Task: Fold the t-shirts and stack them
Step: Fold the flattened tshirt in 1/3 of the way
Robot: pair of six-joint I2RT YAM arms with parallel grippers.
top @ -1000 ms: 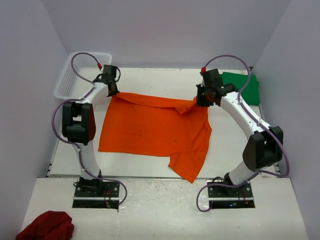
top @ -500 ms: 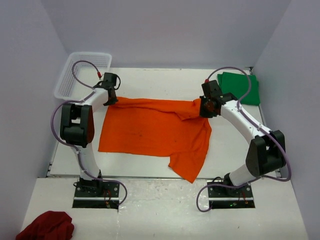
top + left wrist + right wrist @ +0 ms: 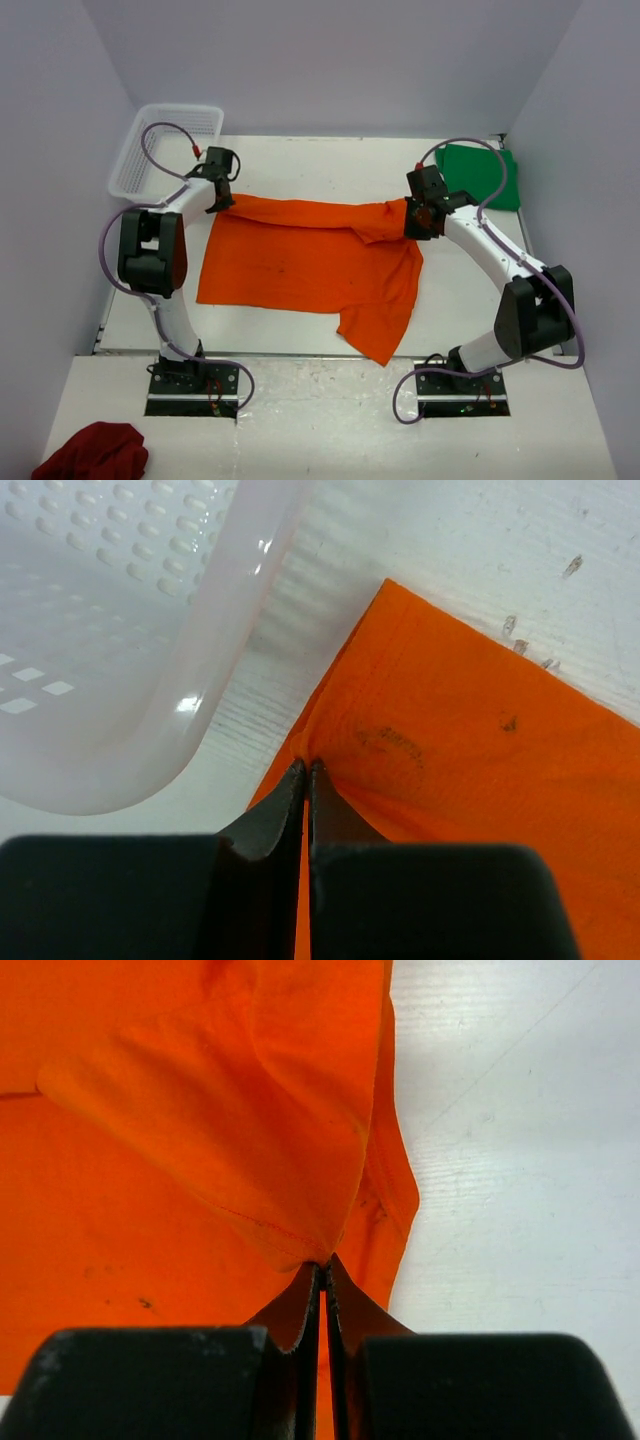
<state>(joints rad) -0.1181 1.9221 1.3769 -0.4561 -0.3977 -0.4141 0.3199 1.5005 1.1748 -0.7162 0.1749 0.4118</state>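
Near left, on the front ledge beside the arm bases, a dark red cloth (image 3: 92, 452) lies bunched, well apart from the work.

On the table (image 3: 300, 160), the orange shirt (image 3: 300, 265) lies spread between the two arms. Its near right part trails in a point toward the table's near edge. Small dark marks show on the fabric.

The left gripper (image 3: 308, 770) is closed tight on the shirt's far left corner, with cloth pinched between the fingertips and no gap showing. The right gripper (image 3: 323, 1265) is likewise clamped on a gathered fold at the far right, where a seam runs into the tips. The cloth there is rucked and doubled over.

At the far left, a white perforated basket (image 3: 122, 160) stands just beside the held corner. In the left wrist view its rounded wall is close to the orange edge, but contact cannot be confirmed. The interior seen shows only the perforated floor. The left arm's purple cable crosses above part of it, so the contents are not fully verified.

At the far right corner, the green shirt (image 3: 465, 170) lies flat as a folded square, apart from the orange one.
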